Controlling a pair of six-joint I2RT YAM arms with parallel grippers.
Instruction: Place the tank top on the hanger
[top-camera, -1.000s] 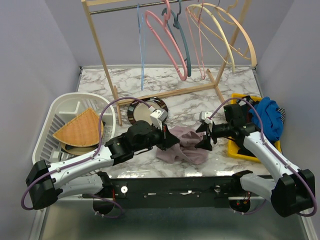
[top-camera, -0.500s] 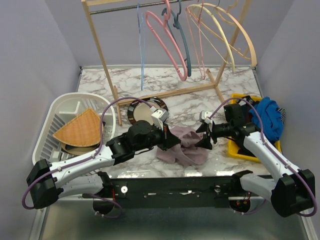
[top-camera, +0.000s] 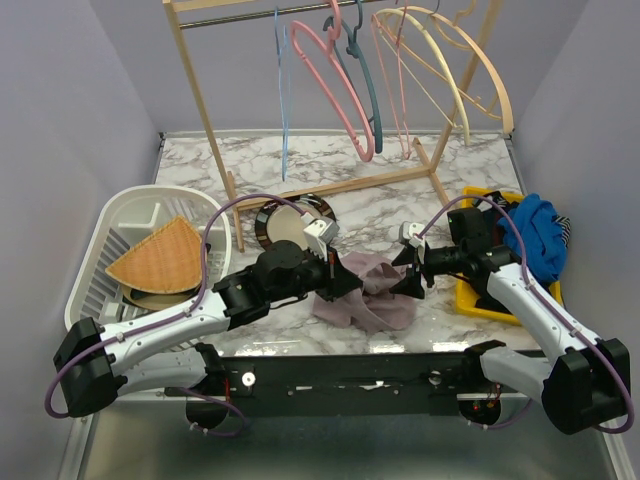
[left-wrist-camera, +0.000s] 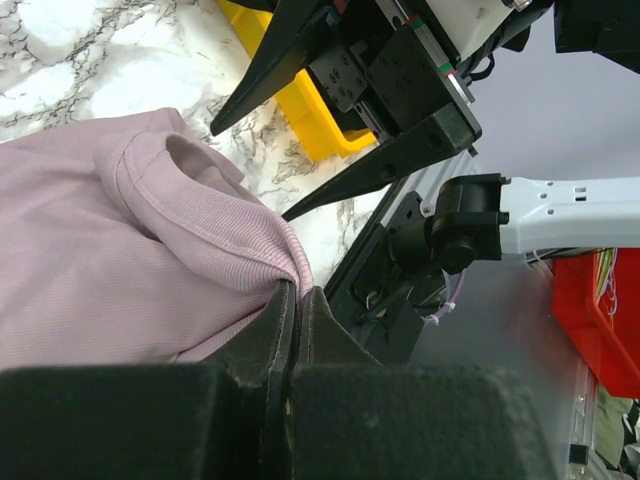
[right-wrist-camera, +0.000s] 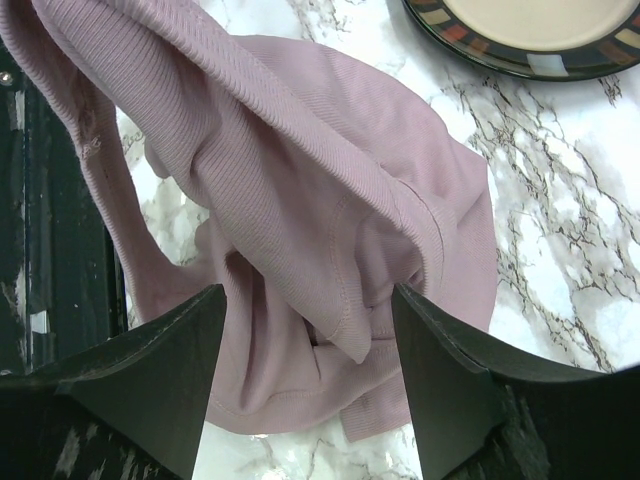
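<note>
The mauve tank top (top-camera: 370, 293) lies crumpled on the marble table near its front edge. My left gripper (top-camera: 343, 280) is shut on a fold of the tank top (left-wrist-camera: 180, 230), pinching its edge between the closed fingers. My right gripper (top-camera: 408, 272) is open, with its jaws spread on either side of the tank top (right-wrist-camera: 310, 210), just above the cloth and holding nothing. The thin light-blue hanger (top-camera: 283, 95) hangs on the wooden rack at the back, left of the pink one.
A wooden rack (top-camera: 205, 100) holds a pink hanger (top-camera: 340, 90), a teal hanger (top-camera: 368, 85) and tan hangers (top-camera: 450, 70). A dark-rimmed plate (top-camera: 285, 222) lies behind the left gripper. A white dish rack (top-camera: 125, 250) stands left; a yellow tray (top-camera: 480, 290) with blue clothes stands right.
</note>
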